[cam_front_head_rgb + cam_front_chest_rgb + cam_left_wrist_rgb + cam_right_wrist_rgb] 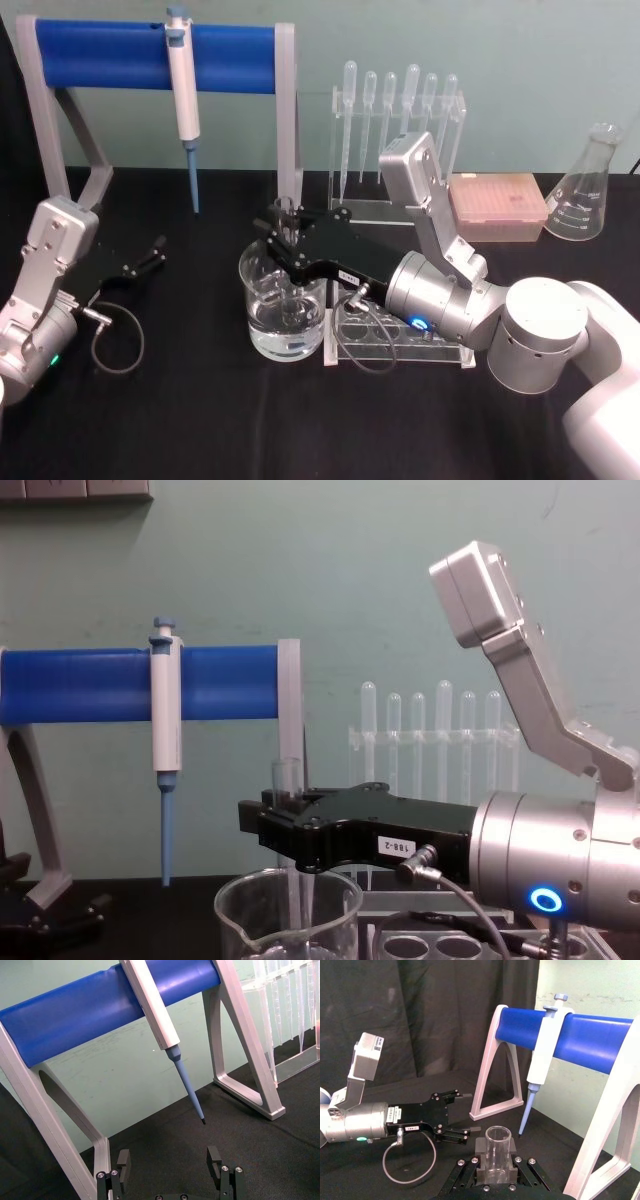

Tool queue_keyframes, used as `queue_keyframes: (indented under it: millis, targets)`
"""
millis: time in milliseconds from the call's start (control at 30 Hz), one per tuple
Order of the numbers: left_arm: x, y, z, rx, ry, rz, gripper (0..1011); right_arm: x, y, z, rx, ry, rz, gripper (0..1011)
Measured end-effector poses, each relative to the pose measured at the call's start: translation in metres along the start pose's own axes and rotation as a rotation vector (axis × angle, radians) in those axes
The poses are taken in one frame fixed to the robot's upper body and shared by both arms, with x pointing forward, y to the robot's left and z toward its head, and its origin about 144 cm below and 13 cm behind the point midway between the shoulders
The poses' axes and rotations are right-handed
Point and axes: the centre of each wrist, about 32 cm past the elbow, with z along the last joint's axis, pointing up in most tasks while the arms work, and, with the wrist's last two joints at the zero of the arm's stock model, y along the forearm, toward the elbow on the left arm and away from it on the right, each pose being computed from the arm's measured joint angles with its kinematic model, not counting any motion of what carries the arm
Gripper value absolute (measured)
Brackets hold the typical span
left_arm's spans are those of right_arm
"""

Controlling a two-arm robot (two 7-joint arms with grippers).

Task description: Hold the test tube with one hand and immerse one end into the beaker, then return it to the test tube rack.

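On our left, the left gripper [153,252] lies low over the black tabletop [200,420], well apart from the work. Its fingers [214,1156] are spread with nothing between them, which suits an arm that has no part in this step. Beyond those fingers a pipette [159,1015] hangs from a blue stand [75,1015], clear of any path we need.

Toward the middle, the right gripper [287,238] reaches across from the right. Its fingers [483,1149] are closed on the test tube [498,1146], pinching it just under the open rim. We hold it high so that most of the glass hangs free below the fingers. The tube is upright, and directly beneath the fingers sits the beaker [247,300], with water [285,335] in its lower part. The tube's lower length passes inside the beaker's rim. We judge the rounded end to be at or in the water, though we cannot tell how deep. The vertical hold keeps the glass off the beaker wall.

Behind the fingers, under the wrist, the test tube rack [362,328] sits just beside the beaker with its holes open, so we judge the return to be a short lift and shift.
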Motion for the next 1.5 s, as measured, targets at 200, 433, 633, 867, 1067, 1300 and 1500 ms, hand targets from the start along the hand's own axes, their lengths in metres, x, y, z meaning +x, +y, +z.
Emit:
queue_keyframes:
  millis: [200, 433, 633, 867, 1067, 1300, 1500]
  targets:
    - [0.0000, 0.0000, 0.0000, 0.000, 0.000, 0.000, 1000, 0.0000, 0.0000, 0.0000, 0.000, 0.000, 0.000, 225]
    - [0.0000, 0.0000, 0.0000, 0.000, 0.000, 0.000, 1000, 0.0000, 0.0000, 0.0000, 0.000, 0.000, 0.000, 224]
    - [0.0000, 0.0000, 0.0000, 0.000, 0.000, 0.000, 1000, 0.0000, 0.0000, 0.0000, 0.000, 0.000, -0.001, 224]
    - [0.0000, 0.0000, 0.0000, 0.000, 0.000, 0.000, 1000, 0.0000, 0.0000, 0.0000, 0.000, 0.000, -0.001, 225]
    - [0.0000, 0.0000, 0.0000, 0.000, 0.000, 0.000, 1000, 0.0000, 0.0000, 0.0000, 0.000, 0.000, -0.001, 225]
    - [0.0000, 0.0000, 0.0000, 0.000, 0.000, 0.000, 1000, 0.0000, 0.0000, 0.0000, 0.000, 0.000, -0.001, 225]
    - [0.0000, 0.0000, 0.0000, 0.000, 0.000, 0.000, 1000, 0.0000, 0.0000, 0.0000, 0.000, 0.000, -0.001, 225]
